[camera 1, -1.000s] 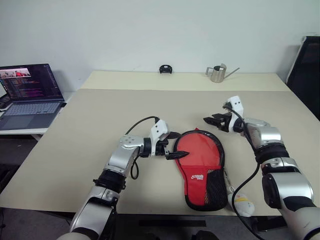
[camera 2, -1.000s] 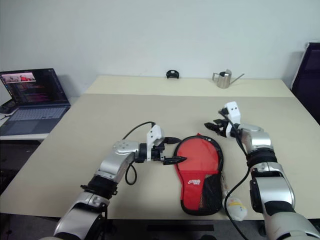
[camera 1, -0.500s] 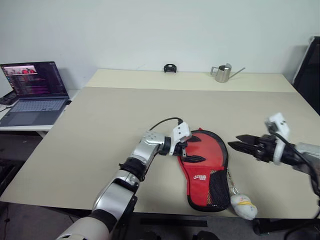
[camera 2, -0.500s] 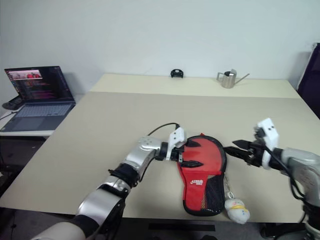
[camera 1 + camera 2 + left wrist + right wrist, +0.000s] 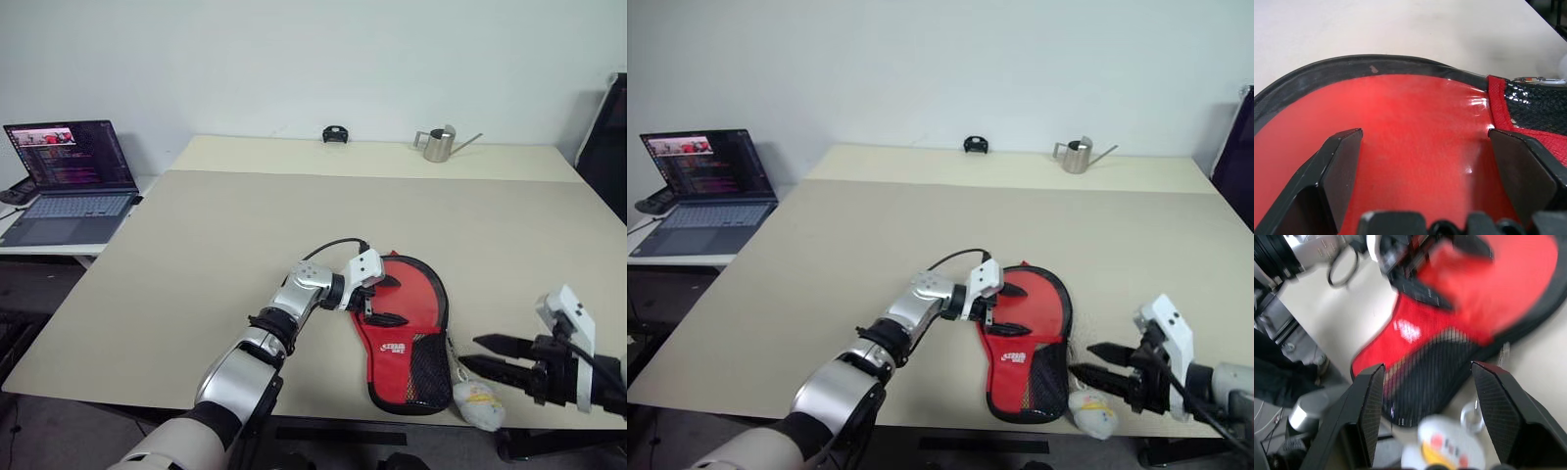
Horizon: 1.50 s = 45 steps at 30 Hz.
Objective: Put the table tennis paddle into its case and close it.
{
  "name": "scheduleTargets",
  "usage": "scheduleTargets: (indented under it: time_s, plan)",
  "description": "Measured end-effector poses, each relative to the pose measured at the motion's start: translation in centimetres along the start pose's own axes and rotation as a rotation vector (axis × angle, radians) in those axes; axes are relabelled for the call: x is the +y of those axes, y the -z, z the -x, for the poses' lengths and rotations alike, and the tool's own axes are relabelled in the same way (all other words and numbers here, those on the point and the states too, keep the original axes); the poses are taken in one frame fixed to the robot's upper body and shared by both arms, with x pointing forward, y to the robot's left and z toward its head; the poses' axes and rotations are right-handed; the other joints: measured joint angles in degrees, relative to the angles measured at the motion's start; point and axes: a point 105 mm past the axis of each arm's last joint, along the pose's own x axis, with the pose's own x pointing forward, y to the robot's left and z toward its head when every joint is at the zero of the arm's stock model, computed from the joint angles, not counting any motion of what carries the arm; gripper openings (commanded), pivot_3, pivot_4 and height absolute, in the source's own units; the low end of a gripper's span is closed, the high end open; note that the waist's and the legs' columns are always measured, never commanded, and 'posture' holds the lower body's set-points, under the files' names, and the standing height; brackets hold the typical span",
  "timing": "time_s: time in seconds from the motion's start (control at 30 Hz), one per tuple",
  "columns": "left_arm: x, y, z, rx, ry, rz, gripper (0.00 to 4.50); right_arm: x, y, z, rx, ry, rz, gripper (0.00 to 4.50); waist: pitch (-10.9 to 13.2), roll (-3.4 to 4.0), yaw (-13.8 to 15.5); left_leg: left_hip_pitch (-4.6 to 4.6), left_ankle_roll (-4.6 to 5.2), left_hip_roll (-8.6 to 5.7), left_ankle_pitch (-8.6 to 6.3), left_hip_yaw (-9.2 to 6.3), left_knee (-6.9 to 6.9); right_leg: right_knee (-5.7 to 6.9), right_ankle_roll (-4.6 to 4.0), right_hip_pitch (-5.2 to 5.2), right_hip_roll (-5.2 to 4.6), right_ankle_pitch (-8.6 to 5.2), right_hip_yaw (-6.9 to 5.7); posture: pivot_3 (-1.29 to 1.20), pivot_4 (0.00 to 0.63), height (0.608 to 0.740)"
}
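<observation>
Left hand (image 5: pixel 385 299) hovers over the round end of the case (image 5: pixel 407 333), its 2 fingers spread apart and holding nothing; the case lies flat on the tabletop (image 5: pixel 196 255), long axis running from that round end toward the near edge. Right hand (image 5: pixel 500 354), fingers also apart and empty, sits beside the case's narrow end near a small white charm (image 5: pixel 477 403), so the left is nearer the head; the paddle is probably inside, though I cannot tell.

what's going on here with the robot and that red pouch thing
A humanoid robot is working on a red paddle case lying near the front edge of a beige table. Its left gripper is over the round red part of the case with fingers spread wide, holding nothing. Its right gripper is open too, beside the case's narrow end, just above a small white keychain toy at the table edge. No paddle is visible.
</observation>
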Motion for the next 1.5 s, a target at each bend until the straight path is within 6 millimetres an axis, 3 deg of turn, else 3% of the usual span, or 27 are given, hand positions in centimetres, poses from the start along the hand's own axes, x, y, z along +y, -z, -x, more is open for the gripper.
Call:
scheduleTargets:
  time_s: [0.1, 0.27, 0.67, 1.17, 1.27, 1.5]
  plan:
    - [-0.1, 0.0, -0.1, -0.002, 0.004, -0.002, 4.50, 0.1, 1.0, 0.5, 0.047, 0.019, 0.000, 4.44, 0.0, 0.00, 0.0, 0.05, 0.01, 0.01, 0.00, -0.01, 0.00, 0.00, 0.00, 0.05, 0.03, 0.00, 0.00, 0.00, 0.150, 0.740]
    - [-0.2, 0.1, -0.2, 0.000, 0.007, 0.000, 4.50, 0.9, 2.1, 0.5, 0.084, 0.025, 0.046, 4.44, 0.0, -0.04, 0.0, 0.30, 0.02, 0.02, -0.01, -0.02, -0.01, -0.05, 0.01, 0.32, 0.07, 0.00, -0.01, 0.00, 0.150, 0.740]
    - [-0.1, 0.4, 0.1, 0.011, 0.000, -0.005, 4.50, -0.1, 4.8, -1.6, 0.147, 0.076, 0.112, 4.44, 0.0, -0.09, -0.1, 0.72, 0.03, 0.03, -0.02, -0.03, -0.03, -0.08, 0.03, 0.66, 0.07, -0.01, 0.01, 0.00, 0.150, 0.740]
    - [0.0, 0.6, 0.2, 0.015, -0.008, -0.003, 4.50, -1.4, 5.8, -2.8, 0.190, 0.126, 0.200, 4.44, 0.0, -0.08, -0.1, 0.77, 0.02, 0.04, -0.01, -0.03, -0.03, -0.07, 0.03, 0.69, 0.08, -0.01, 0.02, 0.00, 0.150, 0.740]
    - [0.1, 0.6, 0.2, 0.018, -0.010, -0.004, 4.50, -1.5, 5.9, -2.8, 0.196, 0.136, 0.221, 3.89, 0.0, -0.08, -0.1, 0.79, 0.02, 0.04, -0.01, -0.03, -0.03, -0.07, 0.03, 0.71, 0.08, -0.01, 0.02, 0.00, 0.150, 0.740]
    - [0.0, 0.7, -0.2, 0.021, -0.014, -0.028, 4.50, -1.7, 5.8, -2.9, 0.195, 0.143, 0.232, 1.48, 0.0, -0.12, 0.0, 0.88, 0.02, 0.04, -0.01, -0.03, -0.02, -0.07, 0.03, 0.82, 0.08, -0.01, 0.01, 0.00, 0.150, 0.740]
